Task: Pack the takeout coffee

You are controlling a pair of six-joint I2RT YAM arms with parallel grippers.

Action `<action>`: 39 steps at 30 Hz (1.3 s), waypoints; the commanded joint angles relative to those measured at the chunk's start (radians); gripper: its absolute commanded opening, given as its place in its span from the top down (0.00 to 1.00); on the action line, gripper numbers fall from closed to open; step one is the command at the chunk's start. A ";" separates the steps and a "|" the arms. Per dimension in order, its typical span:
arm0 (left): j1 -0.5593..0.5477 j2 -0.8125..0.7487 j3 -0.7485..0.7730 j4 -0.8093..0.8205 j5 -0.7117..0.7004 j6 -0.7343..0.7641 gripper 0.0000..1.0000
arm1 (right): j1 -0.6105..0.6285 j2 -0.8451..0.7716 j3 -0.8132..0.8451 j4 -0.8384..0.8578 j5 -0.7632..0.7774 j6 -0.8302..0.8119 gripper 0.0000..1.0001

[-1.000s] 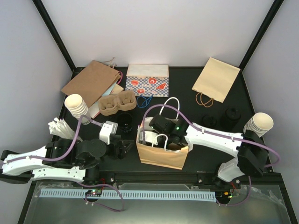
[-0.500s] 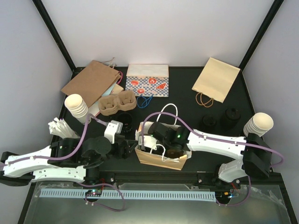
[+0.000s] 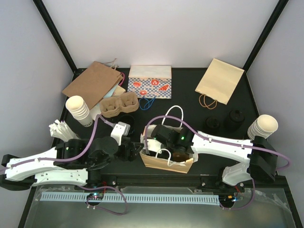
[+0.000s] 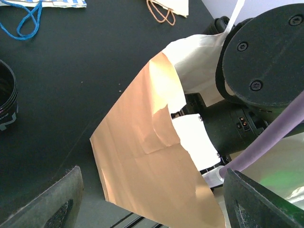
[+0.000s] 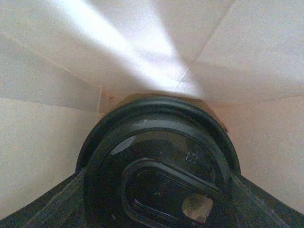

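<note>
Black tabletop [image 3: 185,95] between pale walls carries flat paper bags [image 3: 219,80] along the back and, at centre close to its near edge, the brown paper bag [image 3: 166,162]. Over the last second the right arm has stayed at about the same depth in that bag's mouth. Meanwhile the left gripper [image 4: 152,202] has slid in just beside the bag's left wall, jaws wide and holding nothing. Inside, the right gripper [image 5: 156,209] is closed about the takeout coffee [image 5: 159,142], a black lidded cup low in the bag. I judge the placing nearly done, with only the release left. A second black cup [image 4: 5,95] sits on the table left of the bag. White handles [image 3: 174,107] loop near the right wrist and could snag on withdrawal, though straight up looks open.
</note>
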 commanded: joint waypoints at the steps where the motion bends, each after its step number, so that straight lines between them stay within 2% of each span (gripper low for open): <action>1: 0.010 0.001 0.050 0.014 0.011 0.024 0.17 | 0.005 0.005 0.014 -0.137 0.040 -0.017 0.39; 2: 0.010 0.000 0.050 0.013 0.013 0.023 0.17 | 0.004 0.005 0.016 -0.135 0.043 -0.014 0.26; 3: 0.010 -0.002 0.050 0.013 0.014 0.023 0.17 | 0.004 0.004 0.023 -0.136 0.042 -0.015 0.08; 4: 0.011 -0.003 0.051 0.012 0.016 0.022 0.17 | 0.003 0.002 0.028 -0.137 0.041 -0.016 0.01; 15: 0.027 0.013 0.066 0.030 0.045 0.072 0.14 | 0.003 -0.089 0.095 -0.149 0.045 0.002 0.00; 22: 0.074 0.049 0.134 0.023 0.081 0.130 0.13 | 0.002 -0.135 0.141 -0.171 0.051 0.012 0.00; 34: 0.201 0.098 0.175 0.025 0.196 0.219 0.13 | 0.003 -0.167 0.194 -0.201 0.079 0.024 0.00; 39: 0.312 0.097 0.167 0.049 0.318 0.263 0.20 | 0.002 -0.187 0.170 -0.205 0.076 0.013 0.00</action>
